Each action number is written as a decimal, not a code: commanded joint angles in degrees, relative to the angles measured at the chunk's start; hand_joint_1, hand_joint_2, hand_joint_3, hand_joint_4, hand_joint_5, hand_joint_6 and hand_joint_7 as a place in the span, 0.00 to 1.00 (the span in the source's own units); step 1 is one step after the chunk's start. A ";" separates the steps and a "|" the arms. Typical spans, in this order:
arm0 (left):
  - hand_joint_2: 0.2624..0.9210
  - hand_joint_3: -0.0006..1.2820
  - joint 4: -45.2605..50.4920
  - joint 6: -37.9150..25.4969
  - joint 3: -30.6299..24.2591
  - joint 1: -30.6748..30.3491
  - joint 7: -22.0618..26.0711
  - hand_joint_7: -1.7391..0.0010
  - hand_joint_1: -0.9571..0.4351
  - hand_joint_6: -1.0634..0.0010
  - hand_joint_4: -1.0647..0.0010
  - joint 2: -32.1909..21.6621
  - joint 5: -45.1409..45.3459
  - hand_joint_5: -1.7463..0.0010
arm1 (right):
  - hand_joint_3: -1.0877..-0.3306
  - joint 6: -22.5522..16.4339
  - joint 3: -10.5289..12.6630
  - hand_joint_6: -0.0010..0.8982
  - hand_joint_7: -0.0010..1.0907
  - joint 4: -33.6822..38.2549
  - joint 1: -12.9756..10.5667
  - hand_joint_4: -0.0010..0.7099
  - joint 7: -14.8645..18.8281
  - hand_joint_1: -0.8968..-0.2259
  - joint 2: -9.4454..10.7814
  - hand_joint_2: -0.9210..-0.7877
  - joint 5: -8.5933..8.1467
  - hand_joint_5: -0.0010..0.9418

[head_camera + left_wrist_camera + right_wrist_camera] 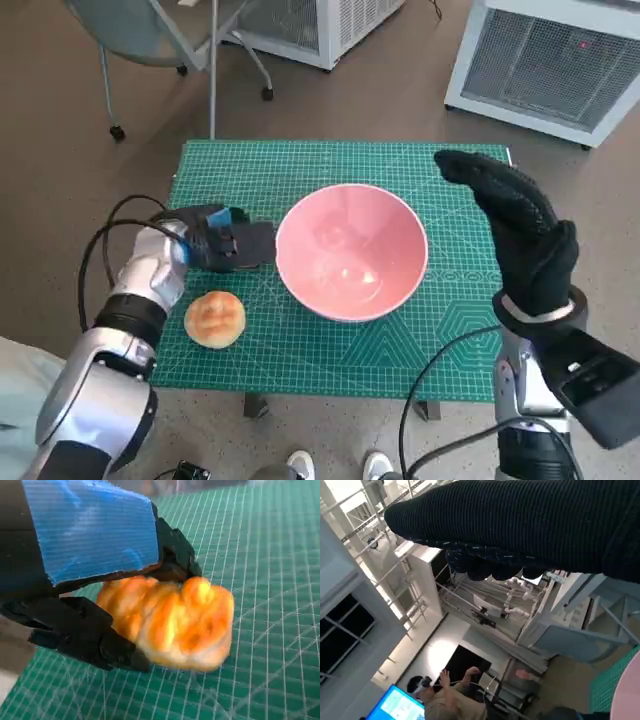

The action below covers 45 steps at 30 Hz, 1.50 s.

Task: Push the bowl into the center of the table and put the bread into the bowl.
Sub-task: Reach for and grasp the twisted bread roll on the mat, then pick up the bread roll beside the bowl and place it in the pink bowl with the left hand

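surface: green cutting mat point(330, 350) with a printed grid covers the top; it carries the bowl and two breads.
bowl: pink, upright, nothing in it point(352, 250). Sits about mid-surface, perhaps a touch toward the robot's right. Pushing step looks done or close to it, by my reading.
right hand: black glove point(520, 235) raised over the right side of the surface, beside the bowl and apart from it. Fingers extended, nothing held. Its wrist camera looks out at the room, where a person sits at a screen.
left hand: black with blue tape point(225, 240), low on the mat just left of the bowl; fingertips close to the rim, contact not clear. Left wrist view shows it closing on a second bread, mostly hidden in the head view.
bread: round golden bun point(215, 319), on the mat near the front left corner, just beside the left wrist. In the left wrist view point(170, 622) a second, lumpy bread fills the gap between the fingers, not this bun.
step in hand: bowl placement ending, bread pickup begun.
next move: left hand must close softly round the bread between its fingers, then lift it.
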<state>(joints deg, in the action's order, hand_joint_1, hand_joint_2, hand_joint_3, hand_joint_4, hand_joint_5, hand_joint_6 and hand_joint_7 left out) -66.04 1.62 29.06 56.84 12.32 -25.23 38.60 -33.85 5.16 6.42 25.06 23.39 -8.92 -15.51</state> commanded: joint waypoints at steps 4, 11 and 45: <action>1.00 0.04 2.23 5.06 -0.70 -0.65 -2.84 0.38 0.69 0.38 0.34 -2.53 -0.44 0.32 | 0.51 0.81 -0.21 0.00 0.48 0.34 -0.94 0.16 1.06 0.30 -0.46 0.00 -0.90 0.00; 1.00 0.04 7.17 6.94 -3.54 -1.10 -3.11 0.39 0.69 0.38 0.33 -4.58 -2.51 0.31 | 0.51 0.78 -0.31 0.00 0.48 0.48 -1.01 0.16 1.79 0.30 -0.25 0.00 -1.76 0.00; 0.99 0.01 51.56 15.81 -19.71 -15.67 -0.10 0.37 0.69 0.37 0.26 -2.89 -19.54 0.38 | 0.51 1.61 -0.23 0.00 0.46 -0.09 -2.14 0.15 2.83 0.31 -0.27 0.00 -3.63 0.00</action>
<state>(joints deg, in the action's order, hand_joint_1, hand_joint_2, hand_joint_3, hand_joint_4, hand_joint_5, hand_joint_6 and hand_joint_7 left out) -16.31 15.76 7.63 42.22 12.56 -30.12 18.13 -33.23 4.82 6.34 24.20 25.48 -8.88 -18.36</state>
